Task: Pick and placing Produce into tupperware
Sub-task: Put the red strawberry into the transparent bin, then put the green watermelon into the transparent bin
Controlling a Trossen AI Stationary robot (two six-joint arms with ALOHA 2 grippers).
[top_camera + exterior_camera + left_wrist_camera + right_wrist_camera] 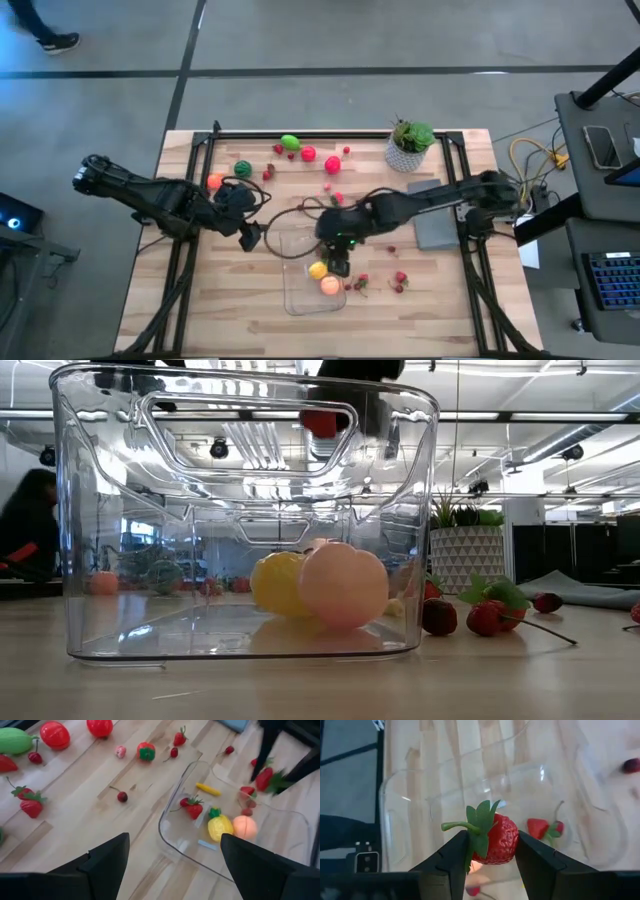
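R end effector (490, 851) is clamped on a small red toy strawberry with green leafy cap (494, 839), over the clear rectangular plastic tupperware (300, 290) mid-worktop. Prob. light, stiff, bumpy plastic; grip across body, not stem. L end effector (172, 857) hovers nearby w/ fingers apart, empty.

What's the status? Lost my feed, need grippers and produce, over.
Right gripper shut on strawberry, above the tupperware. Left gripper open, empty, beside the tupperware. Yellow and peach pieces already inside. Nothing blocking.
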